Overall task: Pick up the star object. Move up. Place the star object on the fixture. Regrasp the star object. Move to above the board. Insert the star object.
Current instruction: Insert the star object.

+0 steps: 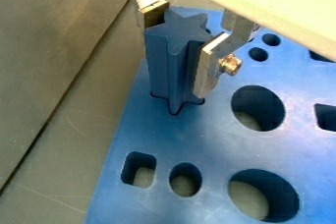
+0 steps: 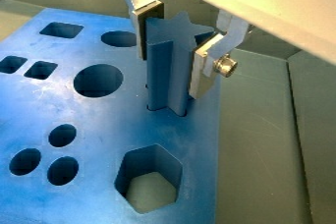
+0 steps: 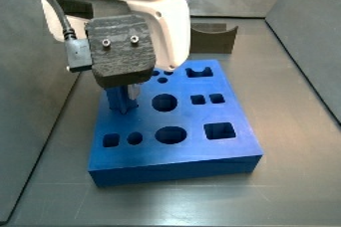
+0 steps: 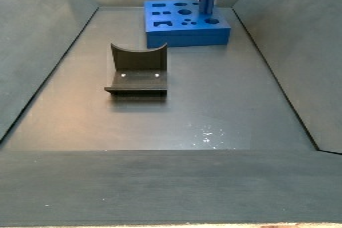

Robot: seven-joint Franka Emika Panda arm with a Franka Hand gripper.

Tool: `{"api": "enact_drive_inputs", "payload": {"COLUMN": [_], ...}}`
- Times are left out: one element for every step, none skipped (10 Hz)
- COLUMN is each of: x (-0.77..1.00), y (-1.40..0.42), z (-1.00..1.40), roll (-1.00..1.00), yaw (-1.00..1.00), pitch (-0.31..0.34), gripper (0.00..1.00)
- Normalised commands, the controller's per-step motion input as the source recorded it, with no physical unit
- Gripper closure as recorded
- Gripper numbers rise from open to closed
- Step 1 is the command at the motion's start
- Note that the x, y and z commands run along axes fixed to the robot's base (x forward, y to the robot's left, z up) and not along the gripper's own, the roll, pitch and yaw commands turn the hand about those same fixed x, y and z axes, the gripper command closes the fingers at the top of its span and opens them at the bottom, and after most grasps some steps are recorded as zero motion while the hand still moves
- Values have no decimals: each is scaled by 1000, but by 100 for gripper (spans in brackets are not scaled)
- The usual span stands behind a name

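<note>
You see the large, thick blue square board (image 3: 186, 131) lying flat on the grey floor, its top pierced by circular, square and rounded cutouts. The robot's white arm with its dark grey wrist block comes down over the board's far-left corner and hides most of the gripper (image 3: 124, 100). Below the block you can make out a small blue star-section peg (image 3: 126, 103), standing upright with its lower end at the board's top face; the fingers themselves are too hidden for you to judge their spacing. Behind the board, partly covered by the arm, stands the dark grey fixture (image 3: 213, 38), well apart from the peg.
</note>
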Motion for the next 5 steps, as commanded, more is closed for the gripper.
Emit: {"api": "enact_drive_inputs", "payload": {"x": [-31,-23,0,0,0], "y": [0,0,0,0,0], "z": [-743,-743,-740,-789,-211], "roll": [383,346,266,209,0], "yaw": [0,0,0,0,0], "pitch": [-383,-414,-437,-406,-89], "gripper": [100,100,100,100,100]}}
